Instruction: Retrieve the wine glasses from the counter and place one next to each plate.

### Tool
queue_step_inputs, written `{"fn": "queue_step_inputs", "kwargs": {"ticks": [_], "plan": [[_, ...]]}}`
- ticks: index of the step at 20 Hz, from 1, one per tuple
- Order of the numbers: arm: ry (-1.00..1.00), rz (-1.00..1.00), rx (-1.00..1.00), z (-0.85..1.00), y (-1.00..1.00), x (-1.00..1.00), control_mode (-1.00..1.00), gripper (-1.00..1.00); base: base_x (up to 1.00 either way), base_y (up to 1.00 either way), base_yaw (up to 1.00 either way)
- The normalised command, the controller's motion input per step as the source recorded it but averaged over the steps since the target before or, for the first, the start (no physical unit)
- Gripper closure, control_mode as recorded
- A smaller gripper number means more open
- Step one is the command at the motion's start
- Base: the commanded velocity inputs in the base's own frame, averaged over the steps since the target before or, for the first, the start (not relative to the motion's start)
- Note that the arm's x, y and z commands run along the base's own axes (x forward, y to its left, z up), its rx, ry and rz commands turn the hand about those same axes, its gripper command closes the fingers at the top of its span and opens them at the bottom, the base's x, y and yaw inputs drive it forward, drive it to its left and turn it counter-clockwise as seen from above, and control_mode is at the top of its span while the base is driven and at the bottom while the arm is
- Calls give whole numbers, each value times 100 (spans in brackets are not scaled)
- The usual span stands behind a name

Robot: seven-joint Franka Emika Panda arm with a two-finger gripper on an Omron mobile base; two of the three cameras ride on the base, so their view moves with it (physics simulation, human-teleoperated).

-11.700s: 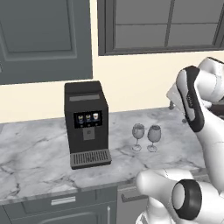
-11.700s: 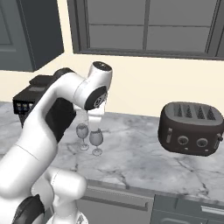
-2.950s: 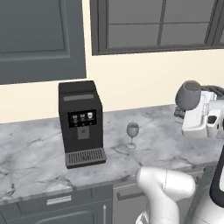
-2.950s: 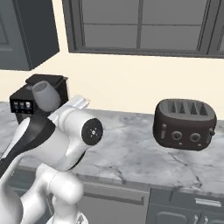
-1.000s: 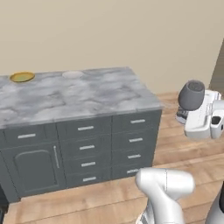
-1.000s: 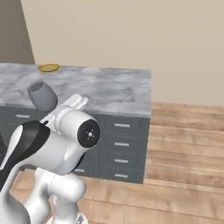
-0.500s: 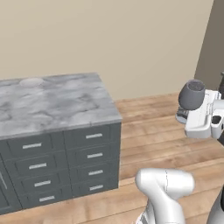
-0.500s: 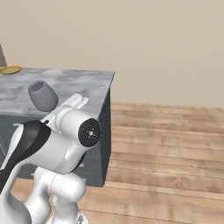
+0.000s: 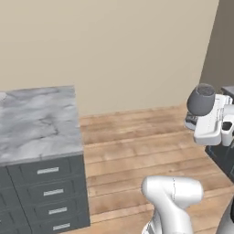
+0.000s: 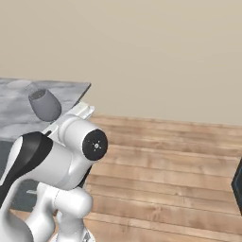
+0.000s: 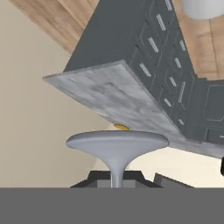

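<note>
My gripper is shut on the stem of a grey-tinted wine glass. Its round foot faces the hand camera. The glass bowl stands upright above the white hand at the right of the left base view. In the right base view the same bowl rises over my arm. The marble counter, over dark grey drawers, lies at the left. A yellow sliver of a plate peeks over the counter in the hand view.
Wooden floor runs between me and the beige wall. The counter's corner sits just beyond my arm. A dark object cuts in at the right edge.
The whole scene has swept sideways as the base turns: the counter has slid left and more floor shows. The glass has stayed held in the gripper.
</note>
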Motion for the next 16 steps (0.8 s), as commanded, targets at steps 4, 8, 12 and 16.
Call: {"fn": "queue_step_inputs", "kwargs": {"ticks": [4, 8, 12, 16], "plan": [[0, 0, 0, 0, 0, 0, 100, 100, 100, -100, 38], [0, 0, 0, 0, 0, 0, 100, 100, 100, -100, 35], [0, 0, 0, 0, 0, 0, 100, 100, 100, -100, 31], [0, 0, 0, 0, 0, 0, 100, 100, 100, -98, 45]]}}
